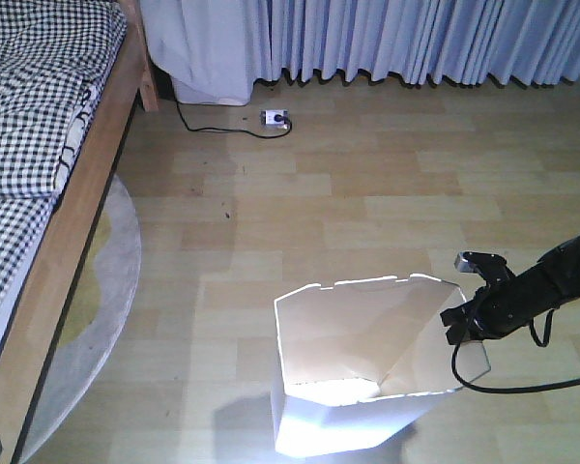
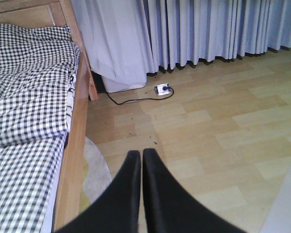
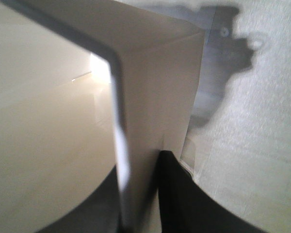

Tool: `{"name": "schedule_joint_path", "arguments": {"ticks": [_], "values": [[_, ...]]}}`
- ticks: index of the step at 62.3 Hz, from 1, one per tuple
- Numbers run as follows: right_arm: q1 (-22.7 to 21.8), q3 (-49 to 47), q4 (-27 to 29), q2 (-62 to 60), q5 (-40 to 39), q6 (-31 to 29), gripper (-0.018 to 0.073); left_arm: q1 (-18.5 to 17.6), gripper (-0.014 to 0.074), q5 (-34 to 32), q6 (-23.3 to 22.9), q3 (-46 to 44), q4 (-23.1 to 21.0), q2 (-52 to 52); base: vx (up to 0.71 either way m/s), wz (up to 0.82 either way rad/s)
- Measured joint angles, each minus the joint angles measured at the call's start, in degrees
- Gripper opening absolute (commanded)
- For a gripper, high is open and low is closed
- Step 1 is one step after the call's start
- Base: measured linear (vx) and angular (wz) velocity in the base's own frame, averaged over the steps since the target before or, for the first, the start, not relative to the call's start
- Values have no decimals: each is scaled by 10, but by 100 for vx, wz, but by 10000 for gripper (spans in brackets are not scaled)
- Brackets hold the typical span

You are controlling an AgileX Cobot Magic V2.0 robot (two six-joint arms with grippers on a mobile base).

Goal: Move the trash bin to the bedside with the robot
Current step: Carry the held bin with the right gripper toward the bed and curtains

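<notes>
The white trash bin (image 1: 353,372) hangs open-topped above the wood floor at the lower middle of the front view, cream inside. My right gripper (image 1: 461,324), on a slim black arm coming from the right, is shut on the bin's right rim. In the right wrist view the thin wall (image 3: 155,87) runs between the fingers (image 3: 177,194), one inside and one outside. The bedside is at the left: a light wooden bed frame (image 1: 77,222) with checked bedding (image 1: 29,116). My left gripper (image 2: 141,154) is shut on nothing, hanging above the floor by the bed frame (image 2: 75,145).
A grey and yellow round rug (image 1: 116,290) lies partly under the bed. A power strip (image 1: 275,120) with a black cable sits near the blue curtains (image 1: 416,39). Bare wood floor separates the bin from the bed. A black cable (image 1: 503,387) loops under the right arm.
</notes>
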Motion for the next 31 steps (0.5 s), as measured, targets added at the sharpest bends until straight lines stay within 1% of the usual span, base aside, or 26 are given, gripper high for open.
{"name": "schedule_joint_path", "arguments": {"ticks": [31], "values": [[0,0,-1,0,-1,0,0,0,-7,0,0,0,0,0,39,2]]}}
